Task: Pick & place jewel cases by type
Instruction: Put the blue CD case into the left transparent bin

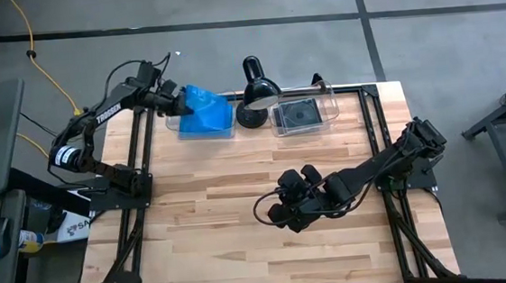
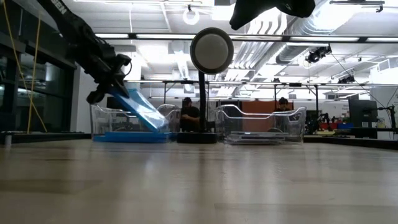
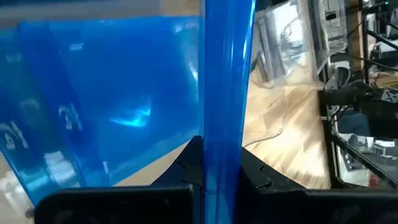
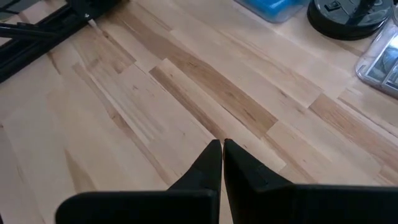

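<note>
Left gripper [image 1: 177, 100] is pinching a blue jewel case [image 1: 203, 106] by its edge, tilting into the far-left clear bin [image 1: 172, 124]. Case looks light, stiff, slippery, crack-prone. Right gripper [image 4: 222, 153] is hovering mid-table, fingers closed, empty.

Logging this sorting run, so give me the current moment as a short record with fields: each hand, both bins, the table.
left hand: shut on a bright blue flat plastic jewel case, held tilted over the left bin
left clear plastic bin: holds blue jewel cases
right clear plastic bin: holds a dark jewel case
right hand: shut, empty, above bare wooden table
black desk lamp: stands between the two bins
loose cases on table: none visible
</note>
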Available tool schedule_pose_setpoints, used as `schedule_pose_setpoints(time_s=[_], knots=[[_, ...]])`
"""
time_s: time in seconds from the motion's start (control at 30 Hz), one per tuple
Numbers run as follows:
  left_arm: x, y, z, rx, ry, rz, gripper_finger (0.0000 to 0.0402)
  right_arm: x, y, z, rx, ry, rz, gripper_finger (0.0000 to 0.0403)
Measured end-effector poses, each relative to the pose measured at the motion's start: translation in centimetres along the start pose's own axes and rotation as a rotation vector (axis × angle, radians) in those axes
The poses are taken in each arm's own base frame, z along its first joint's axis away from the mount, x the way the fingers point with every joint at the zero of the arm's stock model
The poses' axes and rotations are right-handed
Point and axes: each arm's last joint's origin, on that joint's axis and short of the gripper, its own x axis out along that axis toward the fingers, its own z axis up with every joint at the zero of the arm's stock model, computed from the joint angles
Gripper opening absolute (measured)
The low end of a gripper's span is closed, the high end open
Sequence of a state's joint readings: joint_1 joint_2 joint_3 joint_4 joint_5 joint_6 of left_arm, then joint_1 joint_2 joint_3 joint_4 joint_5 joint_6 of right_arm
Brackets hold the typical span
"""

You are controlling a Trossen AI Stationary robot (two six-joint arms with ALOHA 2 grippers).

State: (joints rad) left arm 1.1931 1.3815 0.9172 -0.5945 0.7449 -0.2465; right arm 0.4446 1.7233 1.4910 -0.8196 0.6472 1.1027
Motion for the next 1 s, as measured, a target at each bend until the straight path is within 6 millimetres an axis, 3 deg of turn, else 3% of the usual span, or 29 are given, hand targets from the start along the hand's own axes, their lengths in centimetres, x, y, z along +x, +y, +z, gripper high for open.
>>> schedule_pose_setpoints(time_s=[0.23,0.43,1.0], knots=[[1.2,1.3,-1.3,-0.038,0.009,-0.036,0.0028,0.0,0.0,0.0,0.001,-0.005,-0.003,0.0],[1.6,1.9,-1.8,-0.036,-0.002,-0.019,0.0055,0.1,-0.1,0.2,0.006,-0.003,-0.006,0.0],[1.7,1.9,-1.7,0.069,-0.013,-0.031,0.0072,0.5,-0.4,0.6,0.017,0.007,-0.012,0.0]])
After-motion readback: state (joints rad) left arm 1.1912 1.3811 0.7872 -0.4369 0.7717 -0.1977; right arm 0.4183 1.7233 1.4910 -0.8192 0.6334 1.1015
